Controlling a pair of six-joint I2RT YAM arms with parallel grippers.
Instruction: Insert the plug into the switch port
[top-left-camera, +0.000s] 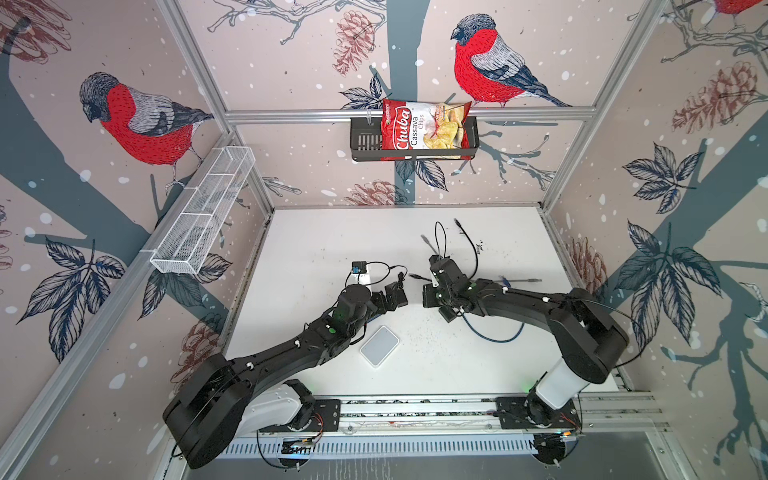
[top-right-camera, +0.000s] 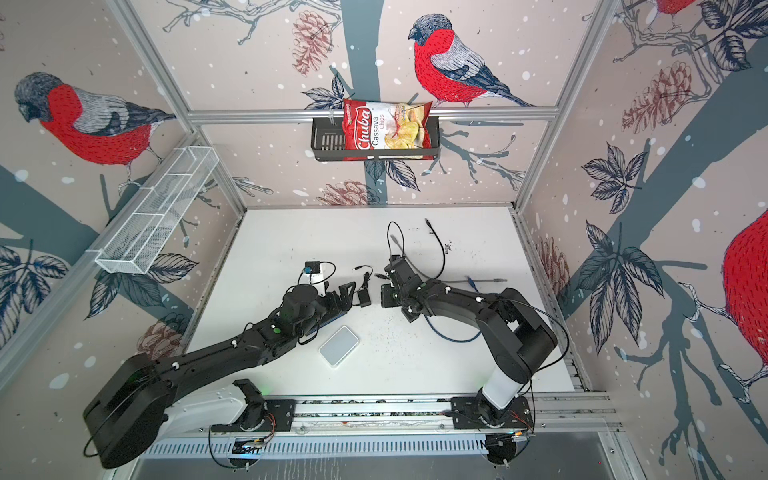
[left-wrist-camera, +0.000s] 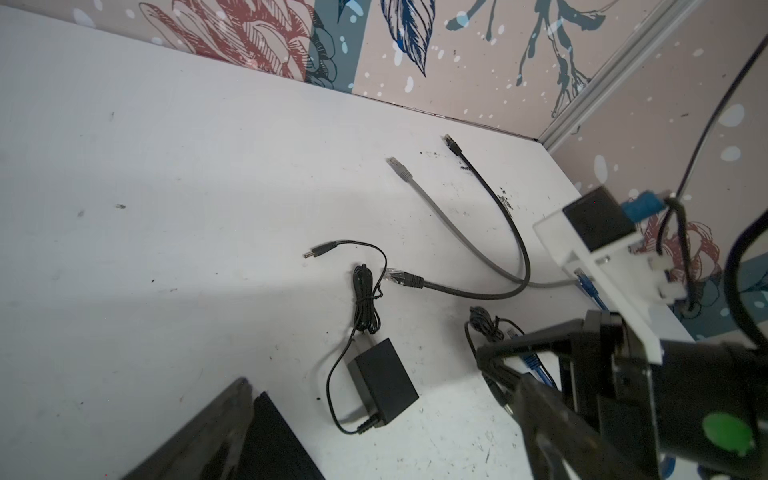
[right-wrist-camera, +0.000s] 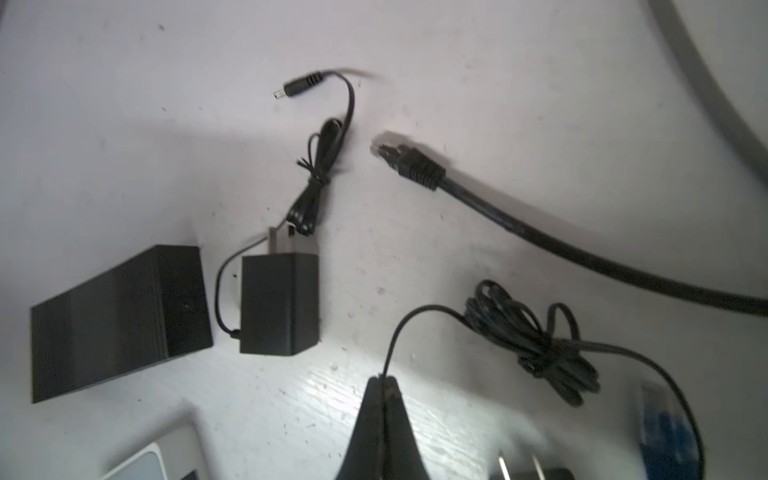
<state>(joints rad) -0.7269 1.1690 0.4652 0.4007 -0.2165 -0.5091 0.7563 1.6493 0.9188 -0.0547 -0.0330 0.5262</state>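
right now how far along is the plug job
Done: nothing inserted yet; the white rounded switch box sits untouched on the table. In hand: the right fingers are shut on a thin black bundled cord. To do: carry its plug to the switch port and push it in. The left fingers are open, empty.

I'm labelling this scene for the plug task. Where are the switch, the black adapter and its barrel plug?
switch (top-left-camera: 379, 346): in a top view, middle of its white top.
adapter (left-wrist-camera: 382, 383): left wrist view, top face of the block.
barrel plug (left-wrist-camera: 322, 250): left wrist view, its black sleeve.
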